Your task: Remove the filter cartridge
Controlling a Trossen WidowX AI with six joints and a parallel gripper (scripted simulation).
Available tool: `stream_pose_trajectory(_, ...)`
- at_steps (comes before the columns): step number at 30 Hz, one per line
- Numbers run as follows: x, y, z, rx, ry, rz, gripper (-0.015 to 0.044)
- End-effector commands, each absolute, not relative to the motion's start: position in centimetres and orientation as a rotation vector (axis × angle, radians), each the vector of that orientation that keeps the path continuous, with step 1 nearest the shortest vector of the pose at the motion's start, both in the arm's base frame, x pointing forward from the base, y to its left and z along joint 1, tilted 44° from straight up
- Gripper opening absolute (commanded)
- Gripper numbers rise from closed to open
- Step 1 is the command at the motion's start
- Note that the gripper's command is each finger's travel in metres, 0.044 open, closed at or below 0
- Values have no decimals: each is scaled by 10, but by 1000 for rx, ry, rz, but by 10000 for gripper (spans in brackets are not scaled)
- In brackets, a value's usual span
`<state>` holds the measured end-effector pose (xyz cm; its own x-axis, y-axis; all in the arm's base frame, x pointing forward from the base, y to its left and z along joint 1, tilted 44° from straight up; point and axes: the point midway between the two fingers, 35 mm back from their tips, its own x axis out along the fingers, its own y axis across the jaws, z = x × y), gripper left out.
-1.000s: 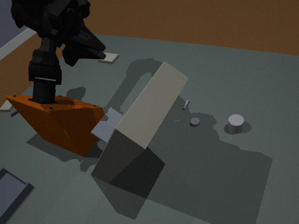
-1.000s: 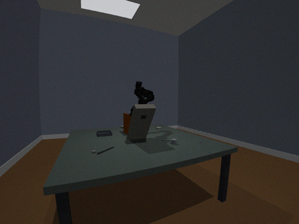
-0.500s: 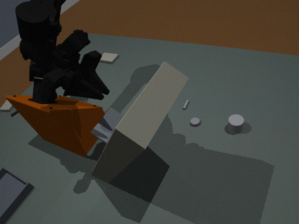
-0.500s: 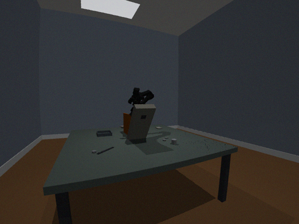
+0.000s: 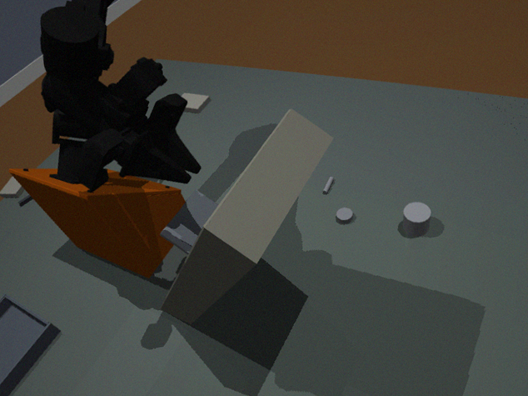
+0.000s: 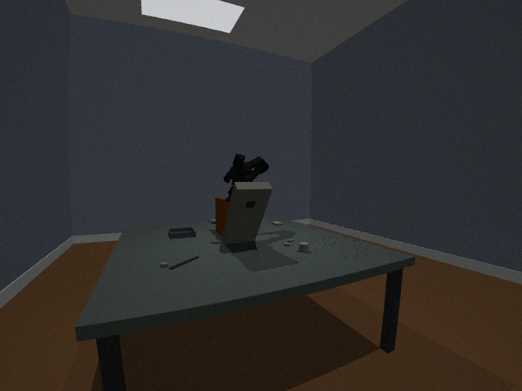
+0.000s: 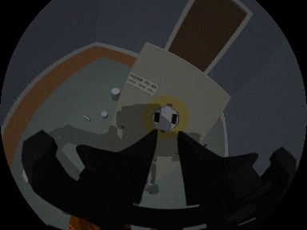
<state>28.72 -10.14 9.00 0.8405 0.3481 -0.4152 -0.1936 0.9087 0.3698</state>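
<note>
The service panel [image 5: 272,183] [image 6: 251,220] [image 7: 181,72] is a tilted beige box. The round pale cartridge [image 7: 165,123] sits in its face inside a yellow ring [image 7: 184,116], with two dark slots left and right; the face is turned away in the top and exterior views. My gripper [image 5: 193,174] [image 7: 167,133] is open and empty, its fingertips a narrow gap apart. In the wrist view the tips show just below the cartridge; I cannot tell their exact distance from the face, and no contact is visible. The dark-walled tray [image 5: 25,366] [image 6: 182,235] holds nothing visible.
The orange base [image 5: 101,223] [image 6: 222,216] stands facing the panel, with a grey piece [image 5: 200,207] between them. Beyond the panel are a white cylinder [image 5: 417,220] [image 6: 303,247] [image 7: 115,93], a small disc [image 5: 344,214] [image 7: 104,114] and a short rod [image 5: 328,185] [image 7: 87,117].
</note>
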Motion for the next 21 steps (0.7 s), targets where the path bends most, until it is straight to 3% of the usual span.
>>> stream_pose_trajectory(1,292,-100,85,332,505,291,117)
stream_pose_trajectory(21,319,-87,72,334,500,291,117)
